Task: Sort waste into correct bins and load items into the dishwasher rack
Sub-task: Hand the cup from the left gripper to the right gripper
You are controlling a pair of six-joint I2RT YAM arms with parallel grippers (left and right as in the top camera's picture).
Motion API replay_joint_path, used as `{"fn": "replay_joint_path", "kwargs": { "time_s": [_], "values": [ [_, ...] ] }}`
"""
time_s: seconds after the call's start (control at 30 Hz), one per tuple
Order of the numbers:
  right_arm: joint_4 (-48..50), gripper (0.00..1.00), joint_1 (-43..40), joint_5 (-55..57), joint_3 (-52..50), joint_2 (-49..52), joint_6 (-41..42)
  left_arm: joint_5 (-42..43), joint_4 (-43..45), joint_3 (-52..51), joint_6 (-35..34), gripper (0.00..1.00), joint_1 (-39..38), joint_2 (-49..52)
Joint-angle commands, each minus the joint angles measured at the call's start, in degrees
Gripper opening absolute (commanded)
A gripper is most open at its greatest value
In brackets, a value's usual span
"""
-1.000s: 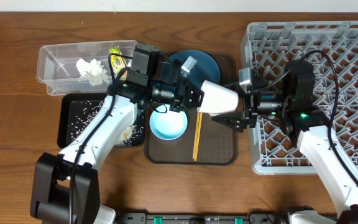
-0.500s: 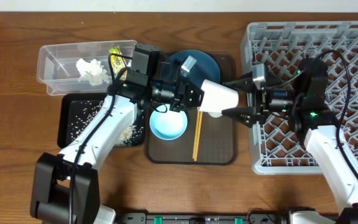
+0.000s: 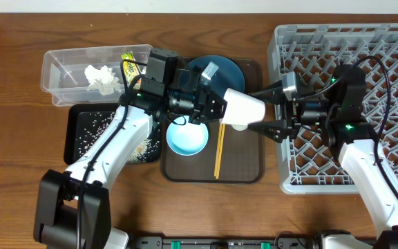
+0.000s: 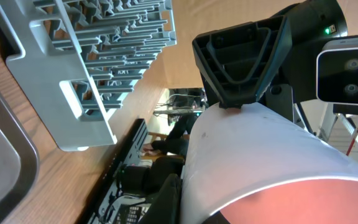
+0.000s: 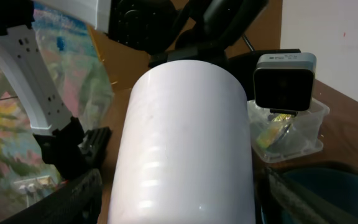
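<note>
My left gripper [image 3: 216, 107] is shut on the rim of a white cup [image 3: 244, 108] and holds it on its side above the brown tray. In the left wrist view the cup [image 4: 260, 155] fills the lower right of the frame and its inside looks pinkish. My right gripper [image 3: 254, 109] is open, one finger on each side of the cup's closed end [image 5: 185, 143]. I cannot tell whether the fingers touch it. The grey dishwasher rack [image 3: 365, 62] stands at the right. The dark blue plate [image 3: 216, 69], light blue bowl [image 3: 186, 140] and chopsticks [image 3: 220, 149] lie on the tray.
The clear tub [image 3: 68, 66] at the back left holds the tissue [image 3: 102, 77] and the wrapper [image 3: 130, 67]. The black tray [image 3: 81, 149] in front of it holds rice [image 3: 95, 124]. The brown serving tray [image 3: 244, 166] lies between the bins and the rack.
My right arm has drawn back to the right, and its jaws now stand wide around the cup's end. The left arm and the cup have not moved.
</note>
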Motion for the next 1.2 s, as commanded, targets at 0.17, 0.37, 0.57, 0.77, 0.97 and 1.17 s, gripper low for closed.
{"fn": "replay_joint_path", "kwargs": {
  "time_s": [0.17, 0.37, 0.57, 0.77, 0.97, 1.17],
  "values": [
    [0.07, 0.79, -0.17, -1.4, 1.01, 0.11, -1.11, 1.22, 0.35, 0.15, -1.42, 0.06, -0.17, 0.42],
    [0.11, 0.79, -0.17, -1.38, 1.01, 0.11, -1.14, 1.22, 4.2, 0.15, -5.51, 0.06, -0.17, 0.42],
    [0.72, 0.79, -0.17, -1.38, 1.01, 0.11, -1.14, 1.2, 5.44, 0.15, -6.43, 0.06, -0.44, 0.42],
    [2.49, 0.79, -0.04, -1.42, 1.01, 0.11, -1.11, 1.2, 5.44, 0.15, -6.51, 0.06, -0.44, 0.42],
    [2.99, 0.79, 1.14, -1.38, 1.01, 0.11, -1.14, 1.2, 5.46, 0.15, -7.1, 0.06, -0.44, 0.42],
    [3.72, 0.73, 1.33, -1.38, 1.01, 0.11, -1.11, 1.2, 5.46, 0.15, -7.1, 0.06, -0.44, 0.42]
  ]
}}
